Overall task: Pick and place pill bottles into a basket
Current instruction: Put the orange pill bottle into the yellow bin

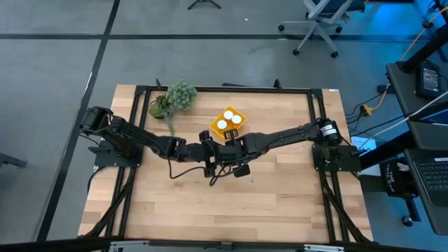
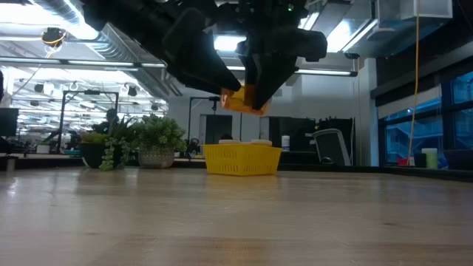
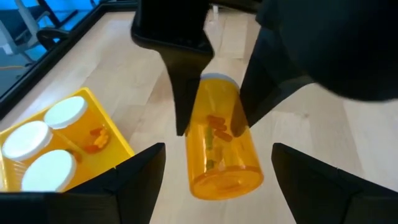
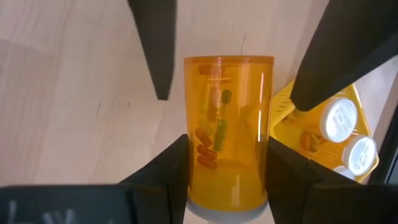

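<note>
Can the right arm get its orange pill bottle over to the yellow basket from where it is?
Probably yes. The right gripper holds the orange translucent pill bottle raised above the table, and the yellow square plastic basket nearby is open-topped with nothing between.

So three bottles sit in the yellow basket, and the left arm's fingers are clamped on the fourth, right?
No. The right arm's fingers are clamped on the fourth bottle, as the right wrist view shows; the left arm's fingers stand open around it. Three bottles sit in the basket.
</note>
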